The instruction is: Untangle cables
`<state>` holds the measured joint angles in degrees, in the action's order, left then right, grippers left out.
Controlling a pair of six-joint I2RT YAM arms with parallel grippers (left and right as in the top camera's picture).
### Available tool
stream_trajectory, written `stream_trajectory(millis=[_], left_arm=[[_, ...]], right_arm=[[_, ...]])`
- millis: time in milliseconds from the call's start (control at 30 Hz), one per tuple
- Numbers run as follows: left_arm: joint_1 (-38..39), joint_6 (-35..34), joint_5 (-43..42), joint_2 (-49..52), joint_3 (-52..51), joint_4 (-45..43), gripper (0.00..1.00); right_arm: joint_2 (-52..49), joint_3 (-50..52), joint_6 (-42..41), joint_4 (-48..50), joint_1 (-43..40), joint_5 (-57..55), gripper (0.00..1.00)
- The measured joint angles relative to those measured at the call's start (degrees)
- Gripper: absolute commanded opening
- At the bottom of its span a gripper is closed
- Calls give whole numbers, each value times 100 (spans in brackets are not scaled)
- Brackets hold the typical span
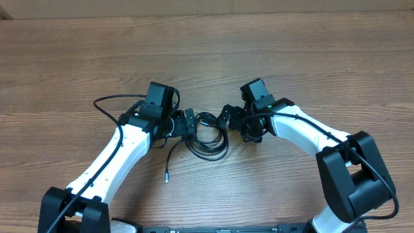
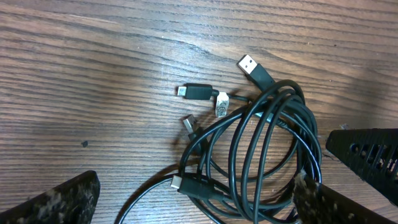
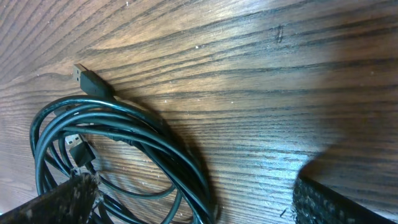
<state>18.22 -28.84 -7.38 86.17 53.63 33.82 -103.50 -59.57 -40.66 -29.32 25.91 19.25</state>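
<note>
Cables: your thin black cables (image 1: 208,134) lie in a loose, overlapping coil at the middle of the wooden desk (image 1: 213,45), between the two pincers.
Loose end: one cord leaves the coil toward the near edge and ends in a small plug (image 1: 167,177), apart from the bundle.
Plugs: your left wrist view shows a flat USB plug (image 2: 255,68) at the top of the coil, a smaller black plug (image 2: 194,92) on bare wood beside it, and a small white tag (image 2: 222,103) between them.
Left pincer (image 1: 189,123): spread wide at its side of the coil, low over the loops, clamping nothing.
Right pincer (image 1: 226,116): spread wide at the opposite side, holding nothing. One of its fingers (image 3: 62,199) overlaps the cords in the wrist view; you cannot tell whether it touches them.
</note>
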Motion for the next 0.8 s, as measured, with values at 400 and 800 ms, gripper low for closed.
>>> stream_trajectory(millis=[400,800], left_arm=[[0,0,0,0,0,2,100],[0,0,0,0,0,0,100]], right_arm=[[0,0,17,70,0,0,100],[0,0,17,131,2,-76,100]])
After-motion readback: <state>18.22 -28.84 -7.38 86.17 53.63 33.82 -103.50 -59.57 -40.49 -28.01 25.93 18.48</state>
